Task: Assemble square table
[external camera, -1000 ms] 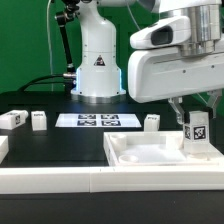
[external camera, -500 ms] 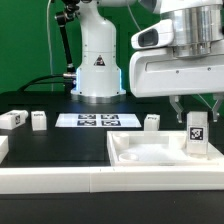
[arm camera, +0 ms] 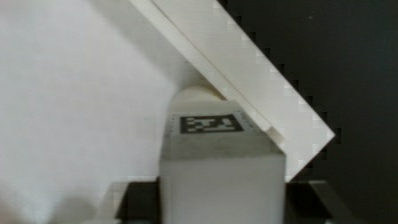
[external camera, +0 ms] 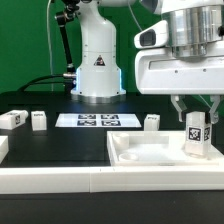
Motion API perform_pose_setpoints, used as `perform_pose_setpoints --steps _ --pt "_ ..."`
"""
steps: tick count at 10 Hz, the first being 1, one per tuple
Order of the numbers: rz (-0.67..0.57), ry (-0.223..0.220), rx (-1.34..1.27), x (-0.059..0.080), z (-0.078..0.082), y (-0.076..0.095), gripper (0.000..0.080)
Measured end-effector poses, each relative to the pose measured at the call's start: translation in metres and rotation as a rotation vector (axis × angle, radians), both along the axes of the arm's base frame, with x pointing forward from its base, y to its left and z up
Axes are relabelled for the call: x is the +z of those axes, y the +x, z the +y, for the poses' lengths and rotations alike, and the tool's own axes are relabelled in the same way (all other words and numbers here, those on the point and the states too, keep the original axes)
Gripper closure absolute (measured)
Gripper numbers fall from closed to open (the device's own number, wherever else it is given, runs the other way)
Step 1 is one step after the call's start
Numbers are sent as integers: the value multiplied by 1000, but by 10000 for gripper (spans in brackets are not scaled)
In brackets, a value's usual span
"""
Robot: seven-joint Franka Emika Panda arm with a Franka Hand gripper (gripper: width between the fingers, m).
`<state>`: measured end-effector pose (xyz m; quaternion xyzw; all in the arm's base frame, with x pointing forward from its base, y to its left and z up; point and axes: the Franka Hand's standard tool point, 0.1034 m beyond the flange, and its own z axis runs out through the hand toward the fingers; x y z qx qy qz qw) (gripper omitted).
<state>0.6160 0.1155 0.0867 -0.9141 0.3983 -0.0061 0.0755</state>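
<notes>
The white square tabletop (external camera: 150,152) lies tray-side up at the exterior view's right. One white tagged leg (external camera: 196,137) stands upright in its near right corner, its tag slightly tilted. My gripper (external camera: 196,113) hangs straight above it, with a finger on each side of the leg's top, shut on the leg. In the wrist view the leg (arm camera: 222,165) fills the gap between the dark fingers (arm camera: 143,202) of my gripper (arm camera: 224,208), beside the tabletop's rim (arm camera: 231,70). Three more legs (external camera: 12,119) (external camera: 38,119) (external camera: 152,121) lie loose on the black table.
The marker board (external camera: 97,121) lies flat in the middle, in front of the robot base (external camera: 98,65). A long white rail (external camera: 60,182) borders the front edge.
The gripper body has stayed at the same height over the corner. The leg's tag now looks turned and tilted, while the leg stays in the same corner.
</notes>
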Motion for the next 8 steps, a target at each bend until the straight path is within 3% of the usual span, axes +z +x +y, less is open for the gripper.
perform_pose_setpoints --steps 3,4,5,7,8 --pt "18 7 -136 0 1 0 508" --pt "18 10 -144 0 2 0 433" --pt "14 8 -118 0 2 0 433" --pt "1 1 -18 0 3 0 181" --pt "-16 -12 110 0 3 0 160"
